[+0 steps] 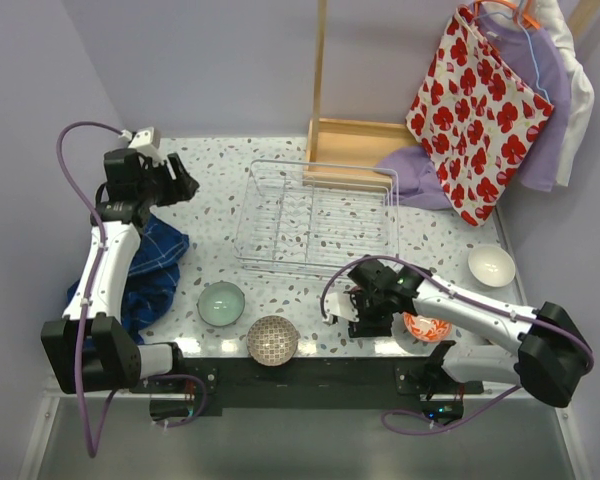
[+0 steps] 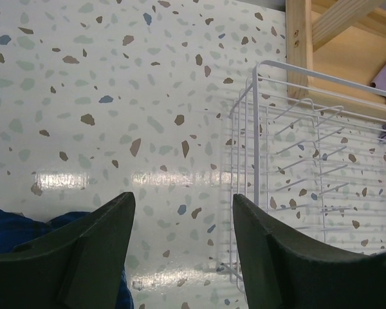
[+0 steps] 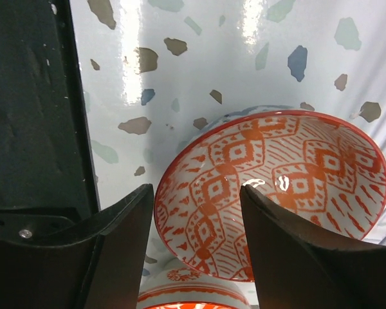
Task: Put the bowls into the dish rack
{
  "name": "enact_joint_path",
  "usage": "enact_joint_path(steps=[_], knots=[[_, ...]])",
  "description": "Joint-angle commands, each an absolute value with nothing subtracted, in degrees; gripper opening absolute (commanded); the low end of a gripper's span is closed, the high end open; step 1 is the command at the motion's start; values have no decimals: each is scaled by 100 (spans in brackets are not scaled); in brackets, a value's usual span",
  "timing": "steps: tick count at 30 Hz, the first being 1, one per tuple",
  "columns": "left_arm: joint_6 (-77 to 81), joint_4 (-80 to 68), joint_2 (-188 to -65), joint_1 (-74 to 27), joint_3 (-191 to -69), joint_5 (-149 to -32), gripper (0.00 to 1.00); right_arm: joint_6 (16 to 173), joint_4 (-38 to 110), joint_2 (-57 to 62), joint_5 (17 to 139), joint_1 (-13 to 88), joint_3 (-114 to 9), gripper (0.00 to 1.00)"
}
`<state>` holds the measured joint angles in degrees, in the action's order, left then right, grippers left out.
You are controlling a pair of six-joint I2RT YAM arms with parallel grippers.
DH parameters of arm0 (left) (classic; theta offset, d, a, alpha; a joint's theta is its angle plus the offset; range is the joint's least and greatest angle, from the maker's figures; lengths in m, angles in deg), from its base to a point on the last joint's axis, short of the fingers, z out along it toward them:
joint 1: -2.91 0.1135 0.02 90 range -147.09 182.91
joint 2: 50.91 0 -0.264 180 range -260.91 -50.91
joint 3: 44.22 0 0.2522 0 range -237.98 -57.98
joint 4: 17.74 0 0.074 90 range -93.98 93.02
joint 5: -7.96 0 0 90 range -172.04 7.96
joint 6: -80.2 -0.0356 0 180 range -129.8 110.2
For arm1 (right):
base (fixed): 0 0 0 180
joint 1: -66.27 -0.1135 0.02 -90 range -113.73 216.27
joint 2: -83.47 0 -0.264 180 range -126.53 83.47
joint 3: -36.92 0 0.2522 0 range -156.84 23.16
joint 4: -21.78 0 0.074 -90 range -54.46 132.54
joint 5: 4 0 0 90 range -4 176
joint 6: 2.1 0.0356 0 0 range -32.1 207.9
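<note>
The clear wire dish rack stands empty at mid-table; its left edge shows in the left wrist view. A pale green bowl and a brown net-patterned bowl sit near the front. A white bowl sits at the right. My right gripper is open, low beside a red/orange patterned bowl. In the right wrist view that bowl is tilted between my fingertips, above a second red-rimmed bowl. My left gripper is open and empty left of the rack.
A blue cloth lies under the left arm. A shallow wooden box with an upright post stands behind the rack. Purple cloth and a red-flowered bag hang at back right. The table's black front edge is close to the right gripper.
</note>
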<state>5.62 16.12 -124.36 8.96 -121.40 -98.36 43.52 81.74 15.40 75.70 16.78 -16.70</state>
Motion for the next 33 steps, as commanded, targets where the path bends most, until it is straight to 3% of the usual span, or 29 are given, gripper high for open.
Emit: enact_joint_path(steps=[1, 7, 10, 13, 15, 28, 33], knots=[[558, 1333, -12263, 950, -12091, -9953, 67, 4501, 7896, 1553, 7713, 1644, -1578, 52], [558, 1307, -12131, 977, -11959, -9988, 67, 4519, 7887, 1606, 7678, 1644, -1508, 41], [558, 1299, -12078, 986, -11889, -10006, 67, 4431, 8001, 1615, 7607, 1644, -1543, 31], [532, 1307, -12008, 986, -11766, -9997, 67, 4369, 8159, 1641, 7520, 1644, -1630, 17], [505, 1351, -11964, 994, -11731, -9997, 67, 4387, 8396, 1676, 7476, 1644, -1805, 1], [417, 1413, -12174, 994, -11818, -10401, 66, 3921, 11690, 1993, 6307, 1644, -4178, 0], [339, 1290, -12464, 951, -11818, -10577, 66, 4000, 11702, 1633, 6517, 1670, -5198, 0]])
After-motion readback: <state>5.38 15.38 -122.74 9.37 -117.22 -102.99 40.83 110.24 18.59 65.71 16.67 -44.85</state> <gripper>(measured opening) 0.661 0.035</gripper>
